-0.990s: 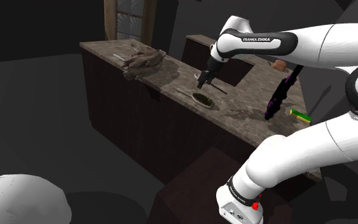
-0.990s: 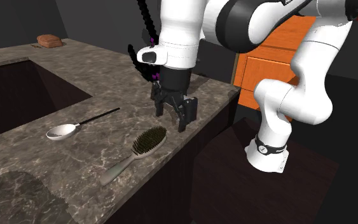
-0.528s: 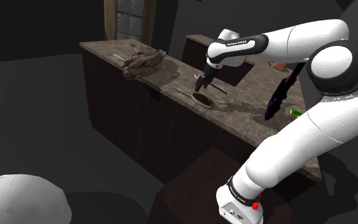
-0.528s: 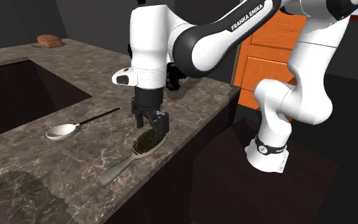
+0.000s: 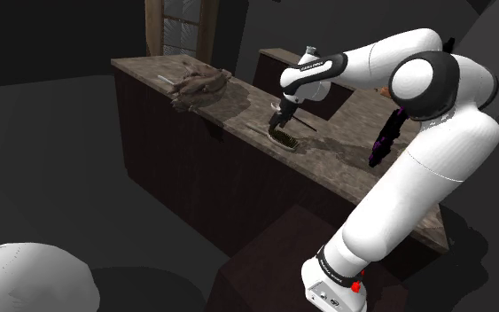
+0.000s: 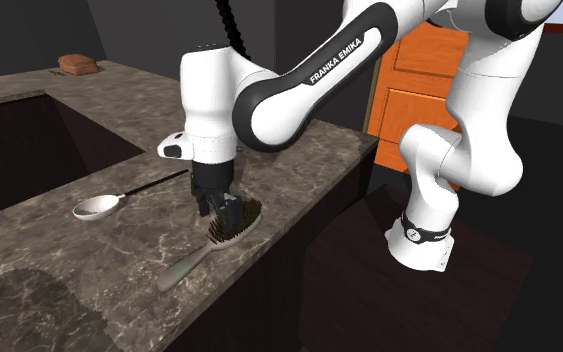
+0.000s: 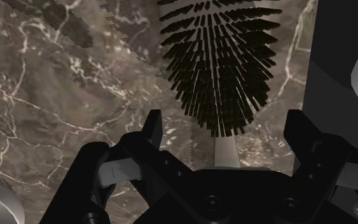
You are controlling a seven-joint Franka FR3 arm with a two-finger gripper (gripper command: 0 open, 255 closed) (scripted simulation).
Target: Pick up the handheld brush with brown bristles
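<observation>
While my hand (image 7: 226,127) hangs spread over the hairbrush (image 7: 219,63), one finger stands on each side of the neck where the bristle head meets the handle, and neither touches it. The hairbrush lies flat, dark bristles up, on the marble tabletop (image 6: 89,270) near its front edge, with a white spoon (image 6: 97,207) to the second exterior view's left.

Procedure, as I judge it:
1. Lower until the fingertips nearly reach the stone.
2. Centre the neck.
3. Close firmly.
4. Lift straight up.

Gripping the bristles would risk slippage.

Legible writing: "FRANKA EMIKA" on my arm (image 6: 334,60).
</observation>
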